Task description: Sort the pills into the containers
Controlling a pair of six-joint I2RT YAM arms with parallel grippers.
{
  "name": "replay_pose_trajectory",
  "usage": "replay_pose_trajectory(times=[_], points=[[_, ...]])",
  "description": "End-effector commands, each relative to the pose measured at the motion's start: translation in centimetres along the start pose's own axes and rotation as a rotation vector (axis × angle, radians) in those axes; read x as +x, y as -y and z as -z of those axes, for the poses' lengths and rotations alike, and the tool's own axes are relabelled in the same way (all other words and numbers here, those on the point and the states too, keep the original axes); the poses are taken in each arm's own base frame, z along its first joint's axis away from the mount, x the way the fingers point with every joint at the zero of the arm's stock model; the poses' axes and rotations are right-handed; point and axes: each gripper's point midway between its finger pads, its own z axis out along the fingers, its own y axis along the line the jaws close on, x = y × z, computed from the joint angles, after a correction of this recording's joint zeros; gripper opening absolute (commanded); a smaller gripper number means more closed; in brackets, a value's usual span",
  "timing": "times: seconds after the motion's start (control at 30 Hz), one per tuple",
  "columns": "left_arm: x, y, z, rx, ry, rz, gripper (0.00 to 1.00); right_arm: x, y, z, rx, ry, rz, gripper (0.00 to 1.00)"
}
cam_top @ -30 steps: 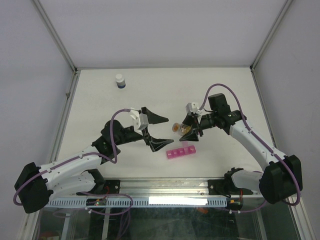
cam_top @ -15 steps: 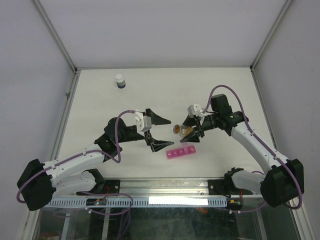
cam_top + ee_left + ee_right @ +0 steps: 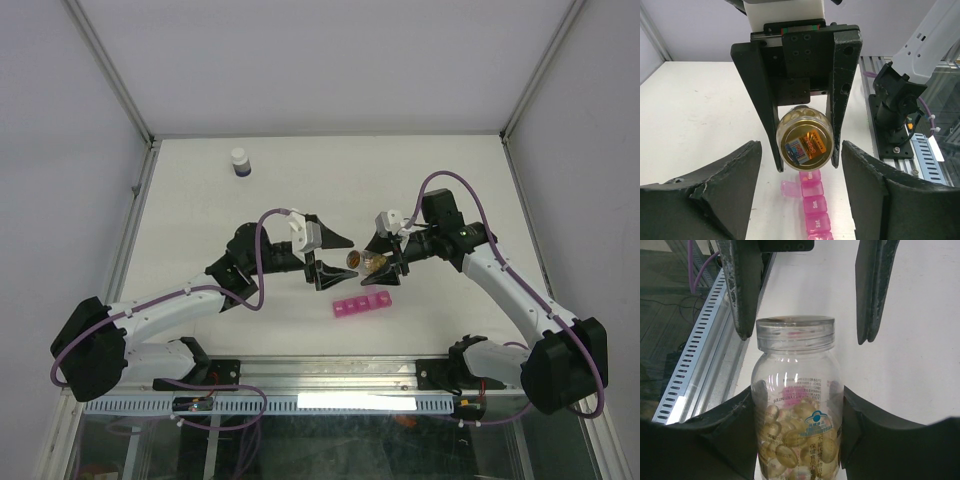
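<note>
Nearest the bases, flat on the surface point(image 3: 200, 210): pink pill-box strip point(image 3: 363, 304). Above it, grips clear bottle point(image 3: 805, 142) of softgels point(image 3: 790, 450) sideways in right tool point(image 3: 370, 264), cap point(image 3: 795, 326) facing left tool point(image 3: 346, 257), spread wide around it without touching. Could knock bottle askew by closing off-centre, or spill softgels past the strip on loosening the cap. Far back, white-capped dark bottle point(image 3: 239, 162).
</note>
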Motion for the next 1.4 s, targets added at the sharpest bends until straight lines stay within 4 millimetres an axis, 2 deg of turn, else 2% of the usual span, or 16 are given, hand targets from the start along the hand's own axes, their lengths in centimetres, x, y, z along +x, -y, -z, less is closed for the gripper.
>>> replay_pose_trajectory(times=[0.0,0.17,0.43,0.57,0.63,0.87,1.0,1.03,1.1,1.17,1.33,1.37], points=[[-2.9,-0.2,-0.5,0.018,0.068,-0.035,0.62,-1.2,0.1,0.0,-0.002,0.024,0.057,0.00],[-3.0,-0.2,-0.5,0.013,0.073,-0.013,0.48,-1.1,0.3,0.0,0.000,0.019,0.048,0.00],[-2.5,-0.1,-0.6,0.002,0.062,0.055,0.43,-0.9,0.6,-0.1,0.015,0.009,0.028,0.00],[-2.4,-0.5,-0.7,-0.048,0.063,0.154,0.09,-0.9,1.0,-0.1,0.031,0.004,0.010,0.00],[-2.6,-0.6,-0.7,-0.084,0.074,0.245,0.00,-0.8,1.4,-0.1,0.046,-0.002,-0.002,0.00],[-3.9,-1.5,-0.3,-0.298,0.146,0.645,0.00,-0.6,2.6,0.0,0.098,-0.020,-0.062,0.00],[-4.2,-1.2,-0.6,-0.326,0.141,0.721,0.00,-0.7,2.5,-0.1,0.090,-0.013,-0.073,0.00],[-4.2,-1.2,-0.7,-0.327,0.134,0.722,0.07,-0.7,2.5,-0.1,0.089,-0.012,-0.072,0.00],[-4.0,-0.9,-0.8,-0.311,0.119,0.707,0.38,-0.8,2.5,-0.1,0.088,-0.010,-0.073,0.00],[-4.2,-0.8,-0.8,-0.296,0.121,0.672,0.61,-0.8,2.4,-0.1,0.084,-0.007,-0.073,0.00],[-4.5,-0.6,0.5,-0.294,0.130,0.517,0.97,-0.9,2.2,-0.1,0.076,-0.001,-0.070,0.00],[-4.8,-0.4,0.9,-0.283,0.145,0.477,0.99,-1.0,2.1,-0.1,0.074,0.000,-0.069,0.00]])
